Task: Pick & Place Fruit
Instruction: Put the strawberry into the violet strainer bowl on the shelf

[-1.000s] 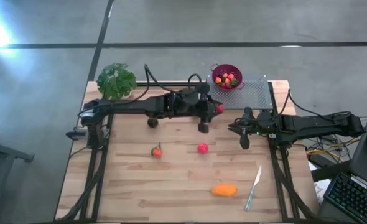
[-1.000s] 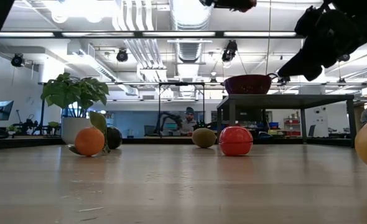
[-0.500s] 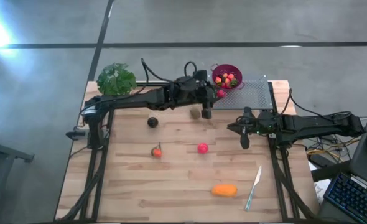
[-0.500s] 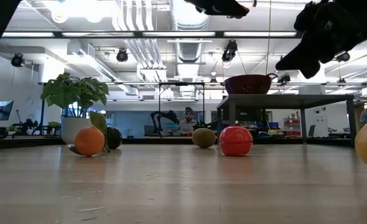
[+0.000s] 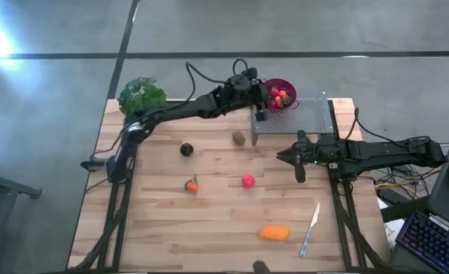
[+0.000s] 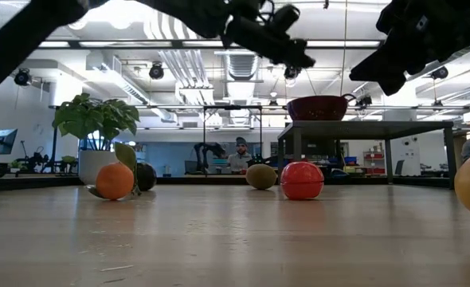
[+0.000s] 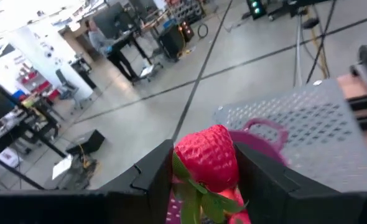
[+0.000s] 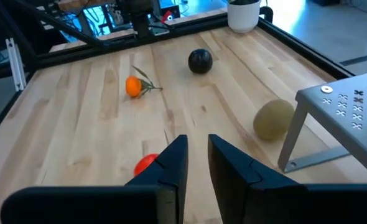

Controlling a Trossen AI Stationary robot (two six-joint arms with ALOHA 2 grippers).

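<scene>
My left gripper (image 5: 261, 106) reaches over the near left rim of the purple colander (image 5: 279, 93), which holds several small fruit and stands on a perforated metal stand (image 5: 300, 116). The gripper is shut on a red strawberry (image 7: 207, 155). On the table lie a brown kiwi (image 5: 239, 138), a dark plum (image 5: 186, 149), a small orange with a leaf (image 5: 191, 185), a pink-red ball (image 5: 248, 181) and an oblong orange piece (image 5: 275, 232). My right gripper (image 5: 299, 166) waits, empty, at the table's right, its fingers a narrow gap apart (image 8: 197, 162). My left gripper pinches the strawberry by its two sides (image 7: 178, 163) between its two fingers (image 7: 151, 177). The fingers slant in from the table's left. The strawberry is lifted clear, its green cap toward the wrist, with the colander's rim (image 7: 265, 132) just beyond it.
A green leafy plant (image 5: 142, 97) stands at the far left corner. A slim pale knife (image 5: 310, 227) lies near the right front. The stand's legs (image 8: 293, 146) rise beside the kiwi (image 8: 274, 120). Bare wood shows at the front left.
My left gripper has gone toward the table's far side, from above the table's middle to the colander's rim, carrying the strawberry. The kiwi that the arm covered now shows. The right arm has kept still.
</scene>
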